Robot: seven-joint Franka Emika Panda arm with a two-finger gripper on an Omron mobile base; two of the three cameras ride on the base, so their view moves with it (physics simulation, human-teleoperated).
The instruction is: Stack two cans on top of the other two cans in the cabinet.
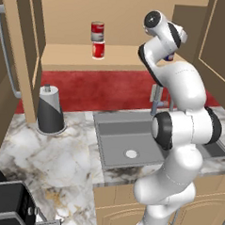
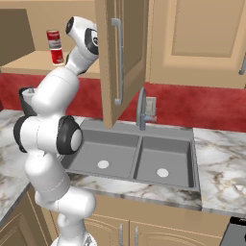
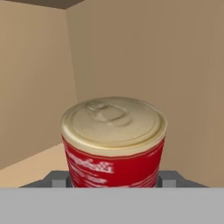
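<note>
— What is seen on the shelf of the cabinet?

— A plain, flat, light tan wooden shelf is shown, with smooth bare walls behind it. On its left part one stack is seen: a red-and-grey tin is set upright on top of a red tin with a white band. Both are small cylinders, touching end to end.

— And in the hand view?

— A red can is seen close up, its pale metal lid ringed and fitted with a pull tab, white lettering blurred on its side. Its lower part is cut off at the bottom of the view. Two grey finger tips are made out just beside it, one on each side; whether it is pinched cannot be told.

— Is the blue tin visible?

— Only a small dark blue patch is made out past the arm in the left base view; the rest is hidden by the wrist.

— How is the arm posed?

— It is raised high from the base, bent at the elbow above the grey steel sink, and the hand is reached into the right part of the cabinet. In the right base view the hand is hidden behind the open wooden door. The gripper itself is covered in both base views.
</note>
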